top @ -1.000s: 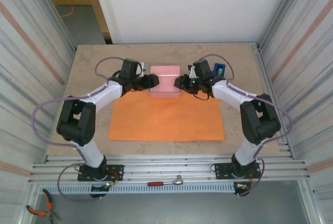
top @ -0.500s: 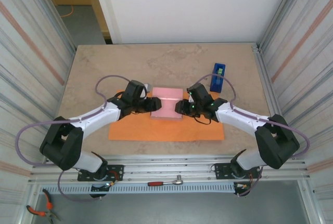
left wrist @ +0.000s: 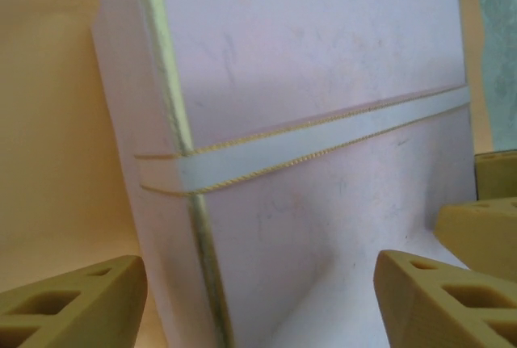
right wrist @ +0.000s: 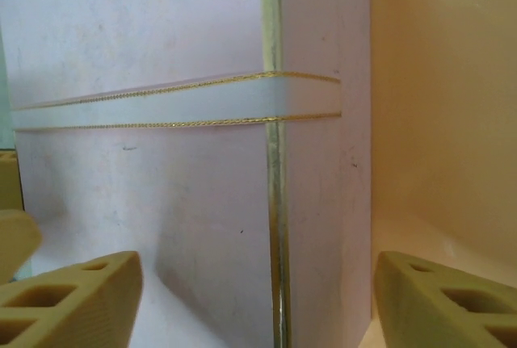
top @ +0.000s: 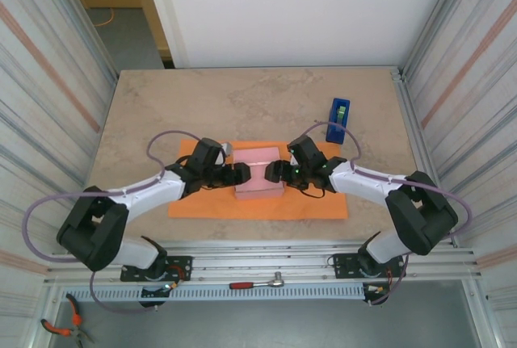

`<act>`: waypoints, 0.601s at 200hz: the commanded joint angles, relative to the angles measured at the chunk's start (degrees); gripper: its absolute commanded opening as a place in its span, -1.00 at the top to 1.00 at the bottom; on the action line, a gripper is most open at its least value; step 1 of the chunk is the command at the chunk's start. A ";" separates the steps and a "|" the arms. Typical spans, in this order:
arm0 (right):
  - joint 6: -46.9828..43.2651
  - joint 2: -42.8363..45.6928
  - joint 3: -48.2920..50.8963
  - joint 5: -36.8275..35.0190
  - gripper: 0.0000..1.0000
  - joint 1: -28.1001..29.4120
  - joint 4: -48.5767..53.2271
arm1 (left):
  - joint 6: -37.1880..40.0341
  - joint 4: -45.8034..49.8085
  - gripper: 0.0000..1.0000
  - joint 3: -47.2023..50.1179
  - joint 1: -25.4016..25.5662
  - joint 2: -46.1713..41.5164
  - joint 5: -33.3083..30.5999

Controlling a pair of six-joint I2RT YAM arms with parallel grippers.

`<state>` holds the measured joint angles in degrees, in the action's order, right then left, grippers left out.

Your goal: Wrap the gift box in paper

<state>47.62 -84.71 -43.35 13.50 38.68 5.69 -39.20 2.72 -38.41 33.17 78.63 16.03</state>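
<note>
The pale pink gift box (top: 258,180), with a white gold-edged ribbon band, lies flat on the orange paper (top: 315,199) near the sheet's middle. My left gripper (top: 241,174) is at the box's left end and my right gripper (top: 273,172) at its right end. Both are open. In the left wrist view the gift box (left wrist: 323,81) stands close in front of the left gripper (left wrist: 258,287), its edge between the spread fingers, with paper (left wrist: 48,122) to the left. In the right wrist view the gift box (right wrist: 145,186) edge sits between the right gripper (right wrist: 258,287) fingers, paper (right wrist: 444,122) on the right.
A blue tape dispenser (top: 338,114) stands on the beige table behind the right arm. Metal walls close in the table on both sides. A ratchet tool (top: 258,283) lies on the front rail and pliers (top: 60,328) on the floor at the lower left.
Both arms brought the box from the paper's far edge toward me and laid it flat on the sheet. Both grippers then opened wider and let go of it.
</note>
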 commanded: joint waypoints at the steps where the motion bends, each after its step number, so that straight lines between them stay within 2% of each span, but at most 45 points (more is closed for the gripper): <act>1: -0.05 3.48 -0.42 0.44 -0.62 -1.79 1.83 | 0.74 -1.48 -0.59 0.67 -3.73 -4.38 0.92; 32: -1.18 8.51 0.67 0.12 -0.66 -5.98 4.94 | 1.67 -0.86 -0.67 0.69 -8.59 -5.41 1.46; 50: -1.66 9.19 1.77 1.40 -0.59 -9.30 5.38 | 1.21 -2.14 -0.65 1.08 -11.17 -3.96 2.22; 87: -4.16 7.37 3.68 3.21 -0.23 -14.67 5.08 | 0.08 -6.22 -0.64 1.49 -12.77 0.82 2.70; 120: -6.34 4.01 3.96 3.56 0.04 -15.57 4.37 | -0.70 -8.79 -0.63 1.54 -13.11 5.32 2.25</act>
<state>44.03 -78.37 -40.05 15.44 23.44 9.45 -39.09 -2.90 -37.74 20.58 81.58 17.61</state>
